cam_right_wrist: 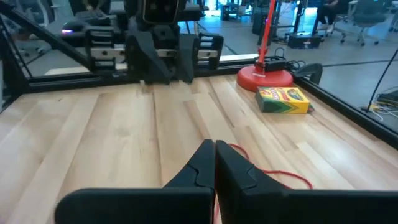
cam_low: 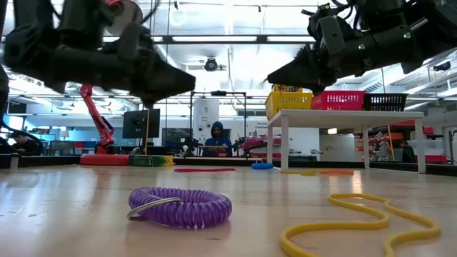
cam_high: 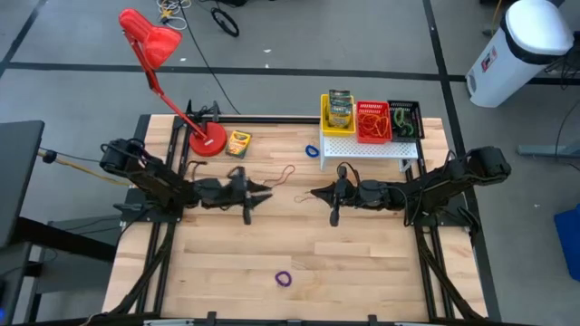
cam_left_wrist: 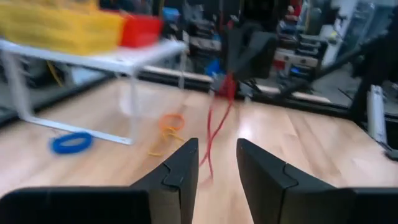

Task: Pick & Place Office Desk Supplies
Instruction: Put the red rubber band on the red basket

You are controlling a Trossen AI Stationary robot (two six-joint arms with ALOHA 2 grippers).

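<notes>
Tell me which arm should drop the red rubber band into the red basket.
Right. The right end effector is shut on the red rubber band, and the red basket sits on the white shelf on that arm's side. The left end effector is open and empty.

— Where are the two arms?

— Both reach toward the middle of the table and face each other. The left gripper (cam_high: 265, 192) hangs above the wood, its fingers (cam_left_wrist: 177, 174) parted with a clear gap.

— And the right one?

— The right gripper (cam_high: 316, 193) is also off the surface. Its fingers (cam_right_wrist: 202, 163) are pressed together on a thin red band (cam_right_wrist: 273, 175).
</notes>
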